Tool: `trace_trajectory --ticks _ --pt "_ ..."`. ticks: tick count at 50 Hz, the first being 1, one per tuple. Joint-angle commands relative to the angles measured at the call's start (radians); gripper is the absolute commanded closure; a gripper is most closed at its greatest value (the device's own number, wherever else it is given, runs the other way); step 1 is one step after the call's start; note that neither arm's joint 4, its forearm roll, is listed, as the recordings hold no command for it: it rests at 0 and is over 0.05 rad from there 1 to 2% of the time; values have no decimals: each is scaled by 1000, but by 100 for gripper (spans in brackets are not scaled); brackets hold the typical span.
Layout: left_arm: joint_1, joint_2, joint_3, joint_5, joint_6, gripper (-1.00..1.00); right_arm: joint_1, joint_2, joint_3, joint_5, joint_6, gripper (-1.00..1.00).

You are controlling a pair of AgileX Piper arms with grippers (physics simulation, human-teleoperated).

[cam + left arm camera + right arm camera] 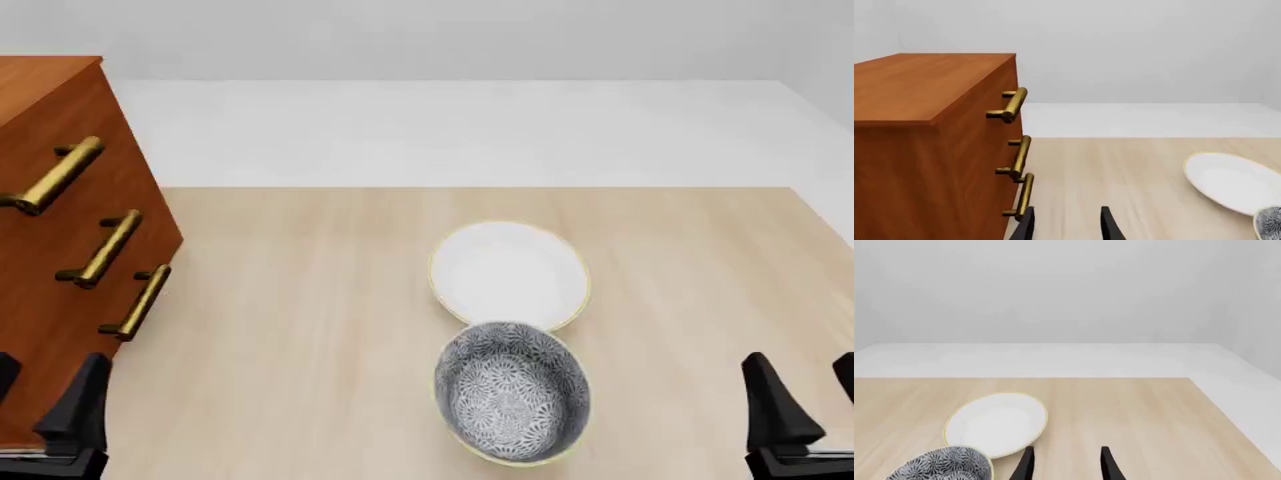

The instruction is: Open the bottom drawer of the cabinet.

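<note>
Both grippers hang open and empty near the table's (307,300) front edge.
The cabinet (54,260) stands at the far left; its bottom drawer (136,302) is shut, just ahead of the left gripper (47,405). The right gripper (801,400) sits well apart, right of the two bowls.

No legible text or markings.

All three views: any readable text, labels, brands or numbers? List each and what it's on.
None: no words, numbers, brands or signs in any view.
cabinet: plain wood and brass handles, no label.
white plate: blank.
patterned bowl: grey floral pattern only, no lettering.
table: bare wood grain.
left gripper and right gripper: plain black, unmarked.
</note>
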Motion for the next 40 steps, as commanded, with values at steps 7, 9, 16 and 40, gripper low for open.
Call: trace_trajectory --ticks 7,9,16,40 --pt "-1 39 -3 -20 39 -100 0 5 -3 -1 0 -100" --pt "-10 44 -6 -18 67 -100 0 5 -3 -1 0 -100" --pt "-18 5 -12 43 165 -100 0 5 -3 -1 0 -100" --pt "-17 117 1 37 445 -100 0 5 -3 -1 0 -100"
